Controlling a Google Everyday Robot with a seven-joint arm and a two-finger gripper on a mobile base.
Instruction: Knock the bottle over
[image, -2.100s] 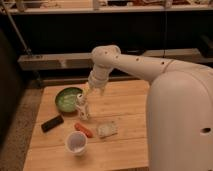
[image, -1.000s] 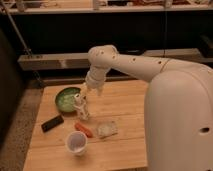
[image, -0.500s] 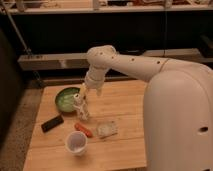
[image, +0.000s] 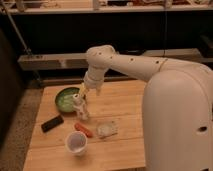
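I have the gripper (image: 83, 93) low over the wooden table (image: 120, 107), fingers spread and holding nothing. The small slim whitish translucent plastic bottle (image: 79, 106) stands upright just below and slightly toward the camera from them, beside the green bowl (image: 64, 99). I judge a sideways sweep across its upper half would tip it.

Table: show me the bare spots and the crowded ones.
Bare: the wooden table right of the wrapper, and its front edge. Crowded: left half, where the claw hangs over the bottle beside bowl, phone, cup.
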